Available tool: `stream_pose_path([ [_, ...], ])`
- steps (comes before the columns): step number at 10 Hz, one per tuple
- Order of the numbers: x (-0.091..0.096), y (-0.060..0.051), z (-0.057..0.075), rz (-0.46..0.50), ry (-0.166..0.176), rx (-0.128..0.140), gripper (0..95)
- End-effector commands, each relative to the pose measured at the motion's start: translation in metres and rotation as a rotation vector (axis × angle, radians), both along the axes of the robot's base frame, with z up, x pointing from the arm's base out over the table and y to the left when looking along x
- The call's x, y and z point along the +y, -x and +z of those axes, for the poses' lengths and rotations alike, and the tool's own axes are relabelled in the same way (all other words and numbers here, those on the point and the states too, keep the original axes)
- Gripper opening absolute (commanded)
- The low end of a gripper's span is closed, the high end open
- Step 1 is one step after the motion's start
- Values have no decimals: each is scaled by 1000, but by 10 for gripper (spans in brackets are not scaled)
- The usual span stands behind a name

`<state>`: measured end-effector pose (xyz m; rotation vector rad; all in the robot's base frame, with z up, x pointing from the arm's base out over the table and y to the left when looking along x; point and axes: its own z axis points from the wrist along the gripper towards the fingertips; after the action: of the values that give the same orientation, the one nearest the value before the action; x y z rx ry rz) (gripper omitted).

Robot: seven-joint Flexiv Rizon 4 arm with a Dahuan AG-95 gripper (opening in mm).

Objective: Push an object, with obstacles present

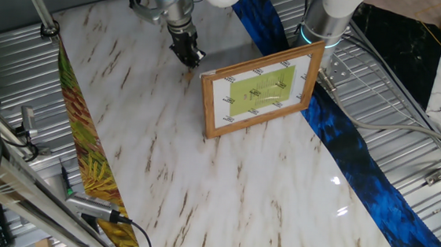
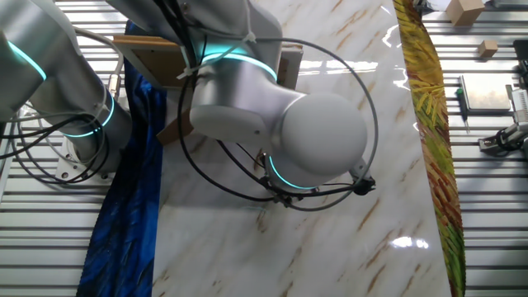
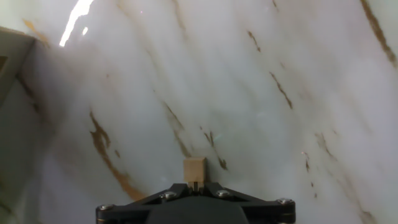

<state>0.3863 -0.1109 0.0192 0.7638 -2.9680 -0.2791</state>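
The object is a tiny light-brown wooden nub [image 3: 194, 168] lying on the marble tabletop [image 3: 261, 74], right against the tips of my gripper [image 3: 194, 185]. The jaws are closed together with only a thin slit between them, and the nub sits in front of them, not between them. In one fixed view my gripper [image 1: 189, 57] points down at the table's far side, left of the obstacle, a light-wood picture frame [image 1: 261, 90] standing upright with a yellow-green picture. The frame's edge [image 3: 11, 59] shows at the hand view's upper left. In the other fixed view my arm hides the gripper and nub.
A blue cloth [image 1: 359, 166] runs along the table's right side and a leaf-patterned strip [image 1: 85, 144] along the left. A second arm's base [image 1: 327, 21] stands behind the frame. Cables and tools lie on the metal surround [image 1: 37, 148].
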Motion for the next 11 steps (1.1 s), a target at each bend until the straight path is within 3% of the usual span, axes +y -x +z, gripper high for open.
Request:
stream_pose_path([
  [1, 2, -3, 0, 0, 0, 0, 0],
  [11, 12, -26, 2, 3, 2, 1, 0],
])
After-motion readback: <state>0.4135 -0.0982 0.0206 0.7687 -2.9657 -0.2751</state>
